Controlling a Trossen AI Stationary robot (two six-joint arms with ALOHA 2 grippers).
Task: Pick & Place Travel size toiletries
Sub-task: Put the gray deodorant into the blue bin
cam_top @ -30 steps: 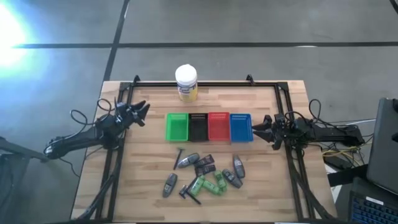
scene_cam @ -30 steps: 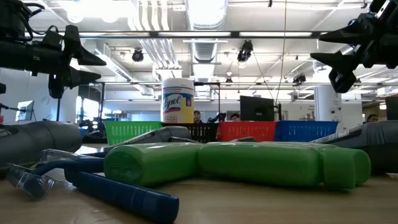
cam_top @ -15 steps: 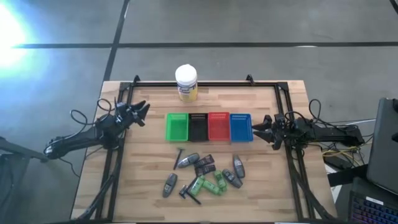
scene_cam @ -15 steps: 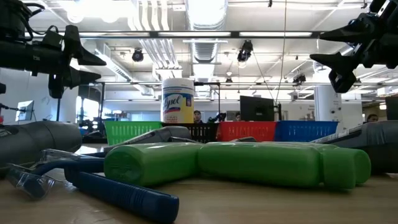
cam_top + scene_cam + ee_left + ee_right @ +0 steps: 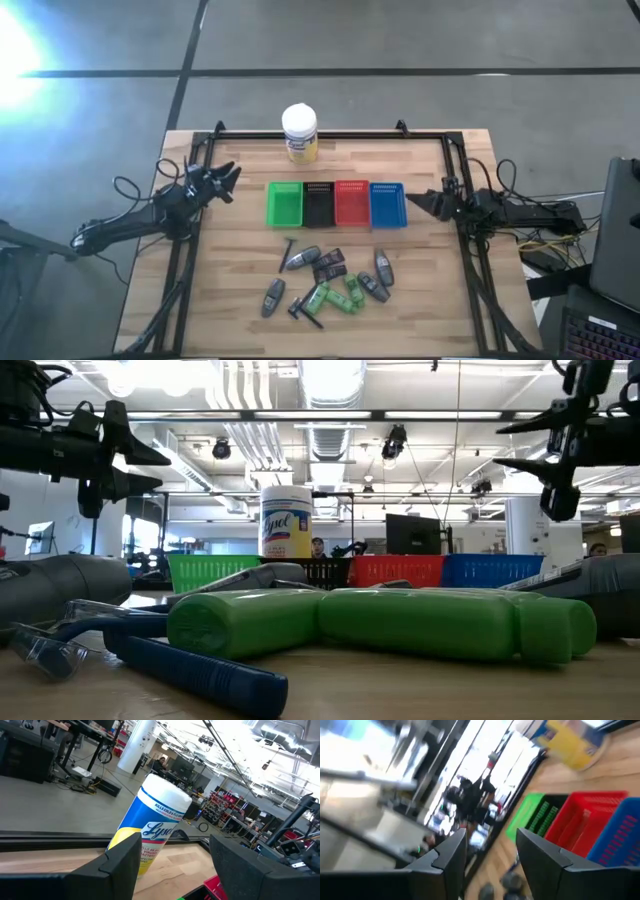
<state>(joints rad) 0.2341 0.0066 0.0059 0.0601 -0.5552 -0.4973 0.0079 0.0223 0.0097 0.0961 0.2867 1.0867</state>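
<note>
The travel size toiletries (image 5: 325, 280) lie in a loose pile on the table's near middle. They are grey oval tubes (image 5: 303, 259), green little bottles (image 5: 335, 295), dark packets (image 5: 330, 265) and thin razors (image 5: 288, 250). In the low view the green bottles (image 5: 400, 622) and a blue-handled razor (image 5: 200, 672) lie close to the camera. My left gripper (image 5: 228, 178) is open and empty above the table's left side, pointing at the yellow jar (image 5: 155, 827). My right gripper (image 5: 412, 198) is open and empty, in the air just right of the blue basket (image 5: 387, 203).
Four small baskets stand in a row at mid-table: green (image 5: 284, 203), black (image 5: 318, 203), red (image 5: 352, 203) and blue. The white-lidded yellow jar (image 5: 299, 133) stands at the far edge. A black frame rail (image 5: 330, 135) borders the table.
My right gripper has rolled about its own axis beside the blue basket, so its fingers now stand differently in the high and low views. My left arm and the toiletries have kept still.
</note>
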